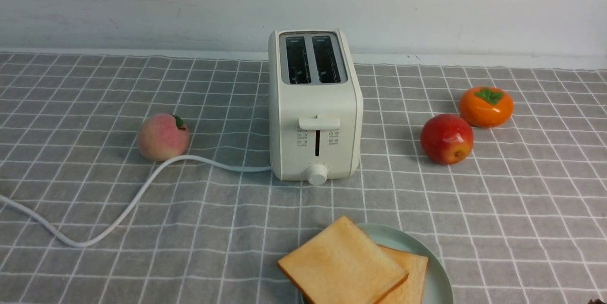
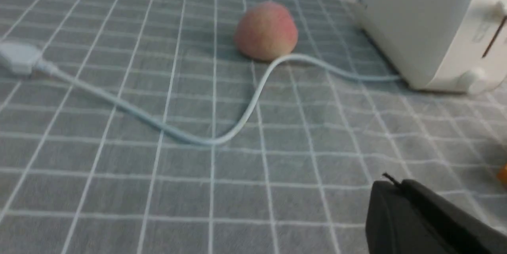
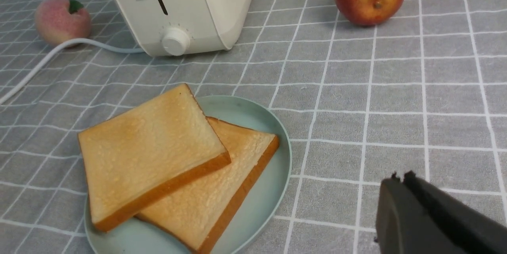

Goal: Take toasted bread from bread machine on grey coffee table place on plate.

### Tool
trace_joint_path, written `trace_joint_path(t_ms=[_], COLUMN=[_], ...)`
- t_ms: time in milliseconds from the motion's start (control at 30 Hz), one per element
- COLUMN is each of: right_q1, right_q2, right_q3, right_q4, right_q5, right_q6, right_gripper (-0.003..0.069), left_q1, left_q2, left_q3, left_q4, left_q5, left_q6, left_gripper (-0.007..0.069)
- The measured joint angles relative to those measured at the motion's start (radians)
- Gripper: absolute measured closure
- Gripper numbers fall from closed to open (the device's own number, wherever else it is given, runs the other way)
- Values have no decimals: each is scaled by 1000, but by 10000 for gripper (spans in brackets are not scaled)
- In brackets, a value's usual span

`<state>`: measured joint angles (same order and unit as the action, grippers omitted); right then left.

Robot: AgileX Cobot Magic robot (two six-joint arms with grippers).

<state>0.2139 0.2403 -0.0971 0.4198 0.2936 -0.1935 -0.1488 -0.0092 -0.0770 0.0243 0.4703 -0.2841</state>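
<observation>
Overlapping on the plate (image 3: 273, 182), two square toast slices (image 3: 154, 143) show golden faces, browner crusts; left claw (image 2: 392, 180) and right claw (image 3: 402, 178) closed, both empty.

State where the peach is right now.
In the front view, the peach sits left of the toaster, just behind a bend of the white cord.

Toaster (image 1: 315, 105): smooth cream plastic, satin, its slots (image 1: 313, 59) lined in dark metal; tabletop (image 1: 227, 228): matt, creased grey cloth. Plate (image 3: 273, 174): smooth, softly shining glaze; toast (image 3: 154, 143): dry, fine-grained faces; apple (image 1: 446, 139): glossy; peach (image 1: 163, 137): matt. My own claw (image 3: 403, 180): dark, dull-surfaced.
</observation>
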Motion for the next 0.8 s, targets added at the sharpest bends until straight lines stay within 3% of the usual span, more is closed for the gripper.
trace_joint_path(t_ms=[100, 467, 800], right_q1=[0, 0, 0], right_q2=[0, 0, 0], right_q3=[1, 1, 1], right_q4=[-1, -1, -1], right_q5=[10, 24, 24], right_q6=[1, 1, 1], right_gripper=[659, 652, 641], left_q1=[42, 55, -5], left_q2=[-1, -1, -1], left_q3=[93, 105, 105], left_q4=[3, 14, 14], left_q5=[-13, -78, -80], left_q6=[0, 1, 1], left_gripper=[638, 636, 629])
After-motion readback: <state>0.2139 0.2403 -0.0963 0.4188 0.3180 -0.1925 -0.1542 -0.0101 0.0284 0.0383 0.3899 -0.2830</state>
